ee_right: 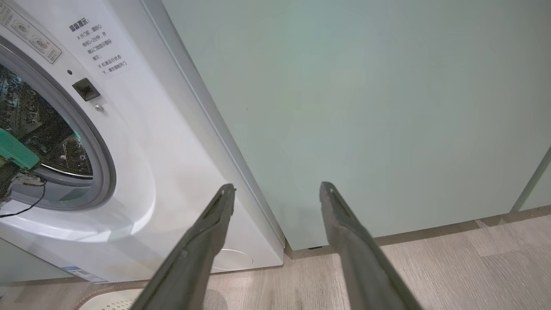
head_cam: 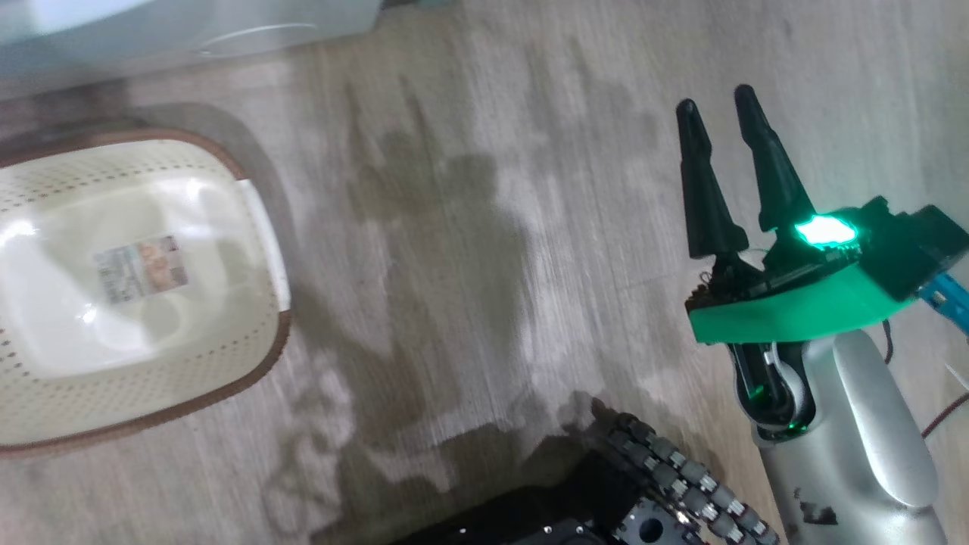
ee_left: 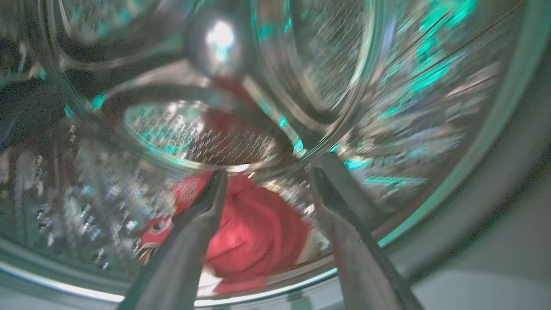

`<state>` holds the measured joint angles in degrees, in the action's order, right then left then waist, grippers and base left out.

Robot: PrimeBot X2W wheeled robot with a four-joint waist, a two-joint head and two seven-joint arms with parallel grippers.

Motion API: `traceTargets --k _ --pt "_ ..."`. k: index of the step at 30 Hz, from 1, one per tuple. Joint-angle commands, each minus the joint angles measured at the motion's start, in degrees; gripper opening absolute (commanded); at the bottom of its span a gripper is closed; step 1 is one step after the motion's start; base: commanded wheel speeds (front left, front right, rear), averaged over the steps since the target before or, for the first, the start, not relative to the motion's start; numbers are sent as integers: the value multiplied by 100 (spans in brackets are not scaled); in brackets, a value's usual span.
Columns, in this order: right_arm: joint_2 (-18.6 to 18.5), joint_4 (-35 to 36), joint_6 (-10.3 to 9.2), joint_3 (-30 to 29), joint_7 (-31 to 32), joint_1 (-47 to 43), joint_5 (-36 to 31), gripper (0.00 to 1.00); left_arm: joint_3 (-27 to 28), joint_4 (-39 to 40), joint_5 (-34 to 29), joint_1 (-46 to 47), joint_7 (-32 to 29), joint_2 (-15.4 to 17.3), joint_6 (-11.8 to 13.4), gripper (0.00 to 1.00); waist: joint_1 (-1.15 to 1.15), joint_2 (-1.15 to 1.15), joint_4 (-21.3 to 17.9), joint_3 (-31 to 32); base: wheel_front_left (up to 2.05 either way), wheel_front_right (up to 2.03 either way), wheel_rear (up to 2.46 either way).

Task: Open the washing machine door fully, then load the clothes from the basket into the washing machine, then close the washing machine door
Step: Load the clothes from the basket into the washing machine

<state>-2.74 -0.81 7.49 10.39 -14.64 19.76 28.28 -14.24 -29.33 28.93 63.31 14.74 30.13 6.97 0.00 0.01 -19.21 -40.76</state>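
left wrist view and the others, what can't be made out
- Bright red garment, left wrist view: lettering blurred, partly behind the left gripper.
- Cream perforated plastic basket, head view: cut off by the left edge, label blurred.
- White washing machine, right wrist view: opening cut by left edge.

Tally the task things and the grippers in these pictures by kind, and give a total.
grippers: 2, the left gripper and the right gripper, both open
basket: 1, the basket, nothing in it
washing machine: 1, the washing machine
clothes: 1 bundle, the red clothes in the drum
Total: 5
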Motion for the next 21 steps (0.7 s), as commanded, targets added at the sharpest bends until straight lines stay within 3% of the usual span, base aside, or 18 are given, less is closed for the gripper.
traceTargets --k 1,11,21 --pt "-14 135 0 38 -36 -199 -72 100 296 555 -59 -220 23 130 79 100 0 -1 155 150 0 0 0" --pt "-14 71 0 -242 -36 -342 -417 100 1060 2823 -466 -2176 25 -688 391 100 0 -1 658 552 0 0 0" --pt "-14 -140 0 -507 -36 -492 -819 100 1652 3562 -835 -3667 25 -1731 303 100 0 -1 1198 1243 0 0 0"
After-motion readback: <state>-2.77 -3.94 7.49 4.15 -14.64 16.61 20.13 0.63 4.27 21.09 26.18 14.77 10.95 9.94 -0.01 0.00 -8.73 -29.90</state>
